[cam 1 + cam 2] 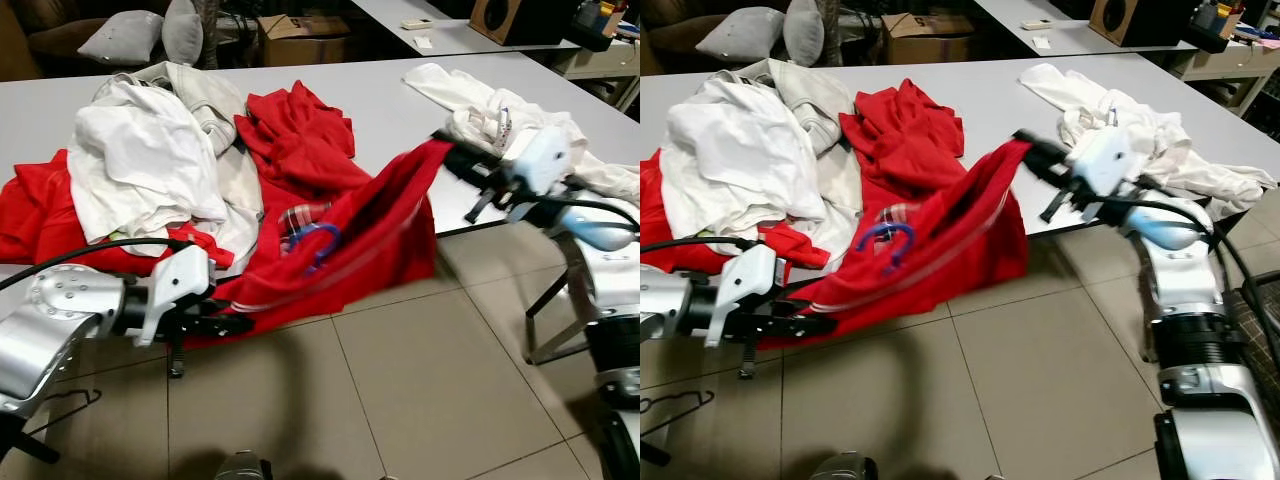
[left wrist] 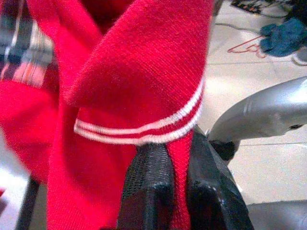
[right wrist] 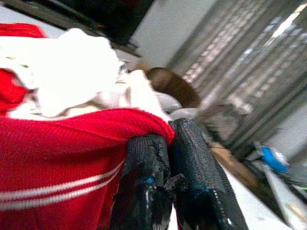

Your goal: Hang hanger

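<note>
A blue hanger (image 1: pixel 318 243) sat inside a red shirt (image 1: pixel 350 250), its hook curling out near the plaid collar patch. The shirt was stretched between the two arms, hanging off the front edge of a big grey table (image 1: pixel 400 110) and partly over the tiled floor (image 1: pixel 420 380).

The left gripper (image 2: pixel 165 184) was pinched tight on one end of the shirt, with red knit and its two white stripes squeezed between the black fingers (image 2: pixel 146 187). From the head views that gripper (image 1: pixel 225 322) was down low, in front of the table edge.

The right gripper (image 3: pixel 168 167) was clamped on the other end, fingers (image 3: pixel 192 158) nearly together with red fabric bunched at the tips. It (image 1: pixel 1032 153) held that end up at about tabletop height, so the shirt sloped down toward the left one.

On the table behind lay a heap of white clothes (image 1: pixel 150 160) and more red clothes (image 1: pixel 300 135), plus another white pile (image 1: pixel 520 130) on the right side. A thin dark hanger (image 1: pixel 675 408) lay on the floor by the left arm. Cushions (image 1: pixel 140 35) and a cardboard box (image 1: pixel 300 38) sat beyond the table.
</note>
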### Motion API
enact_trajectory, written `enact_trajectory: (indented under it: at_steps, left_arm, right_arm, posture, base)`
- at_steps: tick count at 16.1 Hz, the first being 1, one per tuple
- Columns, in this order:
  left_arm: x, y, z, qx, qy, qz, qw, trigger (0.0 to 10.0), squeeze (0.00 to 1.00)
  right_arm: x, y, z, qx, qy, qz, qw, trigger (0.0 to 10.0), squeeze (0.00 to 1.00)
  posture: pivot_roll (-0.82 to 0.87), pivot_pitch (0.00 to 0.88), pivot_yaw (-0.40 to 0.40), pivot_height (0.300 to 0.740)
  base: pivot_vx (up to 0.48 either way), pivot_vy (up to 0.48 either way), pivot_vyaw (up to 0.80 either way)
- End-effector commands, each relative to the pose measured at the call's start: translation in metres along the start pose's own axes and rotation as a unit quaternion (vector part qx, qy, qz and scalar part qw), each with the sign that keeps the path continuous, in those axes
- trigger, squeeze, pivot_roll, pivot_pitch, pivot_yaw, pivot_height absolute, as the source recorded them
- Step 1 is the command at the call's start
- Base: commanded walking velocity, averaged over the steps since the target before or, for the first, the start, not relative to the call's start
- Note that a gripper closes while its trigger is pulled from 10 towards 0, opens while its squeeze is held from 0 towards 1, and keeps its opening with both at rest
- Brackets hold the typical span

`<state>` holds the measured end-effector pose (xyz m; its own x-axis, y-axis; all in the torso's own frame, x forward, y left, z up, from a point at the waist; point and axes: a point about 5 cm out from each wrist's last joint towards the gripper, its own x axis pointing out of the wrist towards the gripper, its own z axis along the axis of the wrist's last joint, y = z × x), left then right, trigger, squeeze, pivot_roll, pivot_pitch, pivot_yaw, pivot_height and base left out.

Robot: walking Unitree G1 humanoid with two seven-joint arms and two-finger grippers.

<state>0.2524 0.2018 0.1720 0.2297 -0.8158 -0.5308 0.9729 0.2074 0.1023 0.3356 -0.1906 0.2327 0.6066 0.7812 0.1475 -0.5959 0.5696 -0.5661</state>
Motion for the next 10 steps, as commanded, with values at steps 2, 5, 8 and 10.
enact_trajectory:
  at_steps: [2,5,8,10]
  left_arm:
    - [0.002,0.003,0.017,0.018,-0.031,-0.015,0.999,0.0,0.00]
    - [0.005,0.001,0.036,0.026,-0.072,-0.038,0.996,0.0,0.00]
    - [0.011,-0.008,0.043,0.021,-0.084,-0.078,0.993,0.0,0.00]
    - [0.012,-0.007,0.040,0.017,-0.080,-0.077,0.994,0.0,0.00]
  right_arm:
    - [0.007,0.003,0.011,0.013,-0.013,0.046,0.999,0.0,0.00]
    - [0.008,0.020,0.002,0.056,0.016,0.111,0.992,10.0,0.00]
    - [0.016,0.020,0.010,0.106,-0.009,0.128,0.986,10.0,1.00]
    - [0.013,0.021,0.010,0.119,0.006,0.154,0.981,10.0,1.00]
  posture:
    - [0.08,0.000,-0.044,0.740]
    - [0.08,0.000,-0.046,0.740]
    - [0.08,0.000,-0.046,0.740]
    - [0.08,0.000,-0.045,0.740]
  base:
    - [0.000,0.000,0.00]
    - [0.000,0.000,0.00]
    - [0.000,0.000,0.00]
    - [0.000,0.000,0.00]
